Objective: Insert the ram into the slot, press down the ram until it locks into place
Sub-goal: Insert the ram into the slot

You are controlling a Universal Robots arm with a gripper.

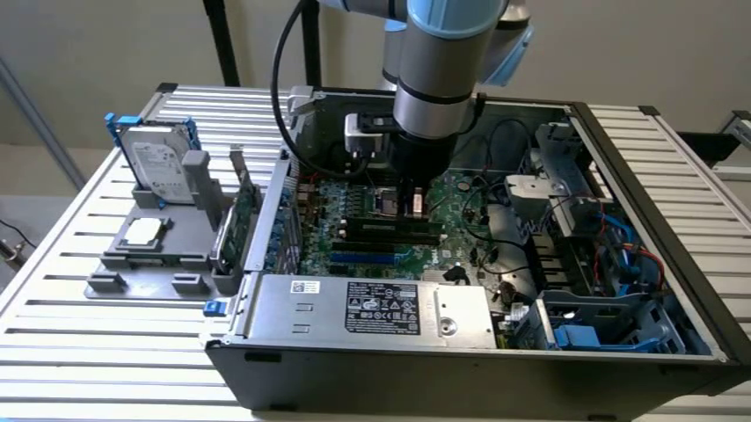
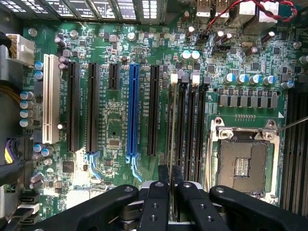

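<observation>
Exterior view: The gripper (image 1: 411,207) stood low inside the open case (image 1: 470,374), directly above the board (image 1: 352,195). The ram (image 1: 373,227) lay straight beneath the fingertips, level with the black slots. The arm's body hid the fingers' upper parts and the ground behind them. The slot under the ram could not be picked out from its neighbours, nor could the depth of seating be judged.

Wrist view: The fingers (image 2: 158,198) were drawn narrowly together above the ram (image 2: 171,130), which showed edge-on as one thin pale line running away from the gripper (image 2: 170,188). The near end of the ram was covered by the fingers. It stood along the slot (image 2: 174,103) with the white end clip, the outermost of four parallel black ones. Whether the clips had closed could not be told. The three other slots lay to one side of the gripper, with the socket (image 2: 243,163) beyond them. The blue slot (image 2: 134,110) lay to the opposite side. The gripper body cut off the board's nearest part.
</observation>
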